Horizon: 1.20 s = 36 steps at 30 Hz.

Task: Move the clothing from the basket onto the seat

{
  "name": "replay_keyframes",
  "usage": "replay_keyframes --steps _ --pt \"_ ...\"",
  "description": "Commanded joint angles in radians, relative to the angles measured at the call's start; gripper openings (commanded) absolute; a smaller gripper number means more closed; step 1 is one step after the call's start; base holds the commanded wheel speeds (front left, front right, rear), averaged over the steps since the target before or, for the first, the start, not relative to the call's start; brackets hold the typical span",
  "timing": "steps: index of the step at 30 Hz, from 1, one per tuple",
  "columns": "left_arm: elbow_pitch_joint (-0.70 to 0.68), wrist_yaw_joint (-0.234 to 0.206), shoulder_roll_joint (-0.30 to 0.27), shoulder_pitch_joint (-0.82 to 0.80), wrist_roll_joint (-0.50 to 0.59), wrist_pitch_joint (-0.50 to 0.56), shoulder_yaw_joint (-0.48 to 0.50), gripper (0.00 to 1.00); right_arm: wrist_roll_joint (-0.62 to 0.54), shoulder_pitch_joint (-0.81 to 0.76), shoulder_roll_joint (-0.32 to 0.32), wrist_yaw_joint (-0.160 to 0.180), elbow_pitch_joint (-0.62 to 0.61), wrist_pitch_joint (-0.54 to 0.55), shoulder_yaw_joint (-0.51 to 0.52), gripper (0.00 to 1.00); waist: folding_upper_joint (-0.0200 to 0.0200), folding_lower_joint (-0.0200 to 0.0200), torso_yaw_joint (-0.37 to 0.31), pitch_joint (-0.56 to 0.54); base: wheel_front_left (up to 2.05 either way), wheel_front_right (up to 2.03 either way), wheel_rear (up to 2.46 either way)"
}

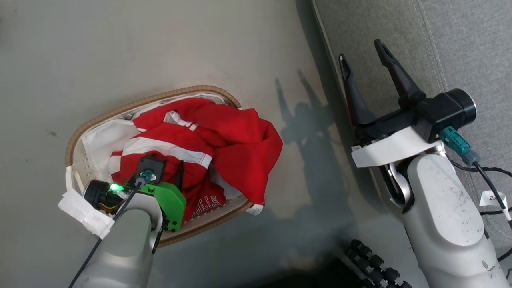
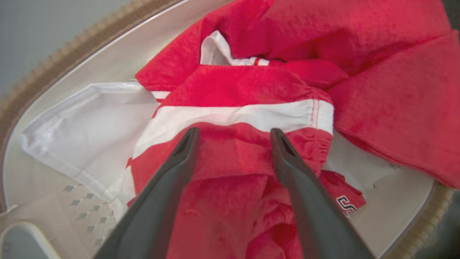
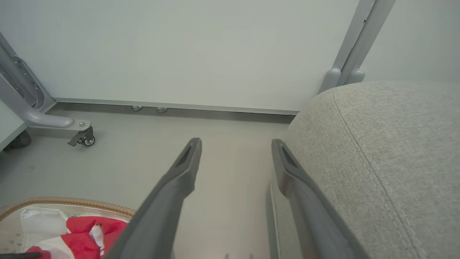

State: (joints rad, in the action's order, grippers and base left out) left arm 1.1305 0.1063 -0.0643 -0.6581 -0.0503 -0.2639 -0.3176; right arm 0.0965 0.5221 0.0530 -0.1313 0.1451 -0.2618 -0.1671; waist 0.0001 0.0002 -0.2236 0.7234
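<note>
**Both jaws open; left pair down in the basket over the red clothing**

Nothing lies between the basket [image 1: 160,96] and the seat [image 1: 472,40] but bare floor [image 1: 100,48] crossed by the arms' shadows. A dark ribbed part [image 1: 372,264] shows at the bottom edge of the head view. A paper tag [image 1: 493,198] hangs on the right arm's cable. In the right wrist view, a grey metal frame on a caster [image 3: 85,138] stands at the far left, against a pale wall [image 3: 197,46].

The floor is smooth and grey. The seat's rounded, seamed edge rises just beside the right jaws, which stand apart and hold nothing.

The clothing [image 1: 232,136] lies heaped in the basket on a white liner [image 1: 102,140]. One fold drapes over the rim on the side nearer the seat. White lettering [image 1: 208,204] shows near the left arm's green mount [image 1: 174,202]. The left jaws are spread wide above the heap. Their fingers [image 2: 172,169] straddle a red fold, tips just short of a white stripe [image 2: 233,117]. Whether they touch the cloth cannot be told.
</note>
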Motion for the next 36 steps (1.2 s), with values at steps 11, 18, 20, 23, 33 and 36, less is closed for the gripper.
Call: replay_keyframes --steps 11,18,20,23,33,36 --pt "0.139 -0.065 -0.006 -0.083 0.021 0.04 -0.032 1.0 -0.008 0.024 -0.001 0.001 0.001 -0.005 0.006 1.0 -0.0001 -0.0002 -0.038 0.107 0.0 0.0 0.0" --pt "0.153 -0.067 0.002 -0.063 -0.001 0.042 -0.044 0.0 -0.006 0.024 0.0 0.001 0.022 -0.005 -0.002 1.0 -0.0001 -0.0002 -0.027 0.068 0.0 0.0 0.0" --pt "0.154 -0.07 0.004 -0.052 -0.012 0.033 -0.04 0.0 -0.002 0.022 -0.001 0.001 0.027 -0.005 -0.005 1.0 -0.0001 -0.0002 -0.025 0.047 0.0 0.0 0.0" --pt "0.152 -0.068 0.008 -0.035 -0.035 0.015 -0.032 0.0 0.002 0.009 0.0 0.001 0.039 -0.005 -0.005 1.0 -0.0001 -0.0002 -0.019 0.0 0.0 0.0 0.0" --pt "-0.036 -0.057 0.013 0.106 -0.118 -0.001 -0.023 0.0 0.002 -0.071 0.0 0.001 0.092 -0.005 0.009 1.0 -0.0001 -0.0002 0.037 -0.225 0.0 0.0 0.0" --pt "-0.14 -0.057 0.013 0.17 -0.146 0.0 -0.028 0.0 -0.001 -0.106 0.003 0.001 0.107 -0.005 0.017 1.0 -0.0001 -0.0002 0.061 -0.298 0.0 0.0 0.0"
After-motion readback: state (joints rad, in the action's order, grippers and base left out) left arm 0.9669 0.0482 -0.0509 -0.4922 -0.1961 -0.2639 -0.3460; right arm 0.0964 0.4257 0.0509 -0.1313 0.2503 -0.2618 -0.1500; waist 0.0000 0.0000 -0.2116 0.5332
